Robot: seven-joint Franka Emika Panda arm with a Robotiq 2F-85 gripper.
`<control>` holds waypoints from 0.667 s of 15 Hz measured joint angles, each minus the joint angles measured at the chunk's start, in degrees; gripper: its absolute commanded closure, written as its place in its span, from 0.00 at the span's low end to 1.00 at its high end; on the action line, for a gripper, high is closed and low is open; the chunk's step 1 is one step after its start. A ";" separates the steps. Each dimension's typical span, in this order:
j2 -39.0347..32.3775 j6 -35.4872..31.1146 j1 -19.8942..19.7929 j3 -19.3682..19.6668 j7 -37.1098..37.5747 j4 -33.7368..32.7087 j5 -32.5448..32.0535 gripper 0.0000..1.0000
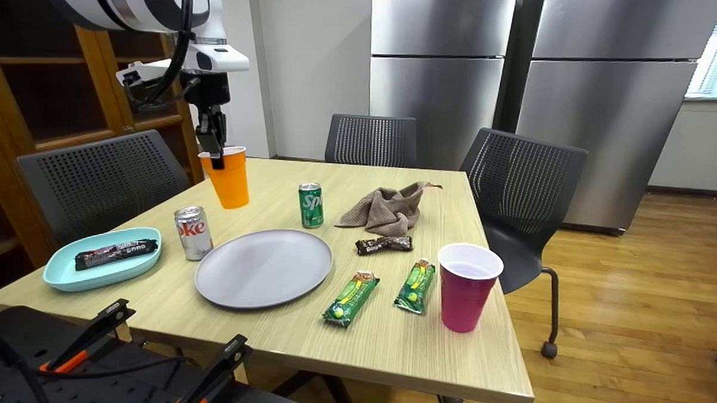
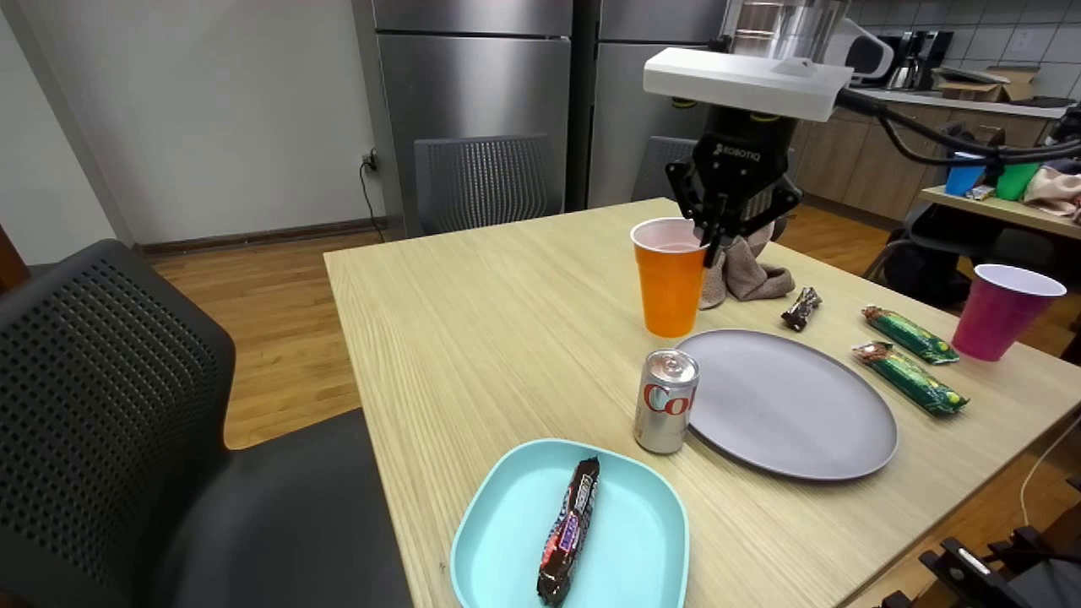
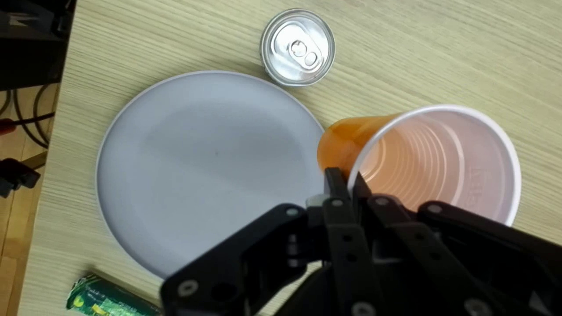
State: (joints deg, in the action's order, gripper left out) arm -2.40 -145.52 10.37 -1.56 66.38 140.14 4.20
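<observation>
My gripper (image 3: 347, 182) is shut on the wall of an orange cup (image 3: 351, 136) at its white rim. One finger (image 3: 334, 182) lies outside the cup and the opposite one reaches inside. The cup looks empty and roughly upright in both exterior views; its base is off the table. Close to it are a grey plate (image 3: 210, 166) and a silver Coke can (image 3: 298, 48) standing upright. The green Sprite can (image 1: 311, 206) stands beyond the plate in an exterior view.
A teal tray (image 2: 490, 523) holds a dark candy bar (image 2: 570, 532). Across the table (image 1: 315, 331) lie a brown cloth (image 1: 388, 209), a small dark wrapped bar (image 1: 384, 245), green bars (image 1: 351, 298) and a standing magenta cup (image 1: 466, 299). Chairs (image 1: 516, 190) surround the table.
</observation>
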 measured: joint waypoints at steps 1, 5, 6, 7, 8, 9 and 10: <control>0.20 0.00 -0.71 0.03 0.00 0.38 -0.03 0.99; -0.46 -0.68 -3.00 0.31 0.00 0.82 -0.15 0.99; -0.94 -1.07 -3.41 0.51 0.00 0.82 -0.15 0.99; -1.54 -1.53 -3.69 0.71 0.01 0.81 -0.15 0.99; -2.28 -2.11 -3.86 0.85 0.07 0.79 -0.15 0.99; -3.17 -2.75 -3.96 0.95 0.14 0.74 -0.15 0.99; -4.09 -3.24 -3.97 1.00 0.28 0.62 -0.15 0.99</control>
State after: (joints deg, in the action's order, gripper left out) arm -6.50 -148.76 6.40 -0.56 66.66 140.76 4.05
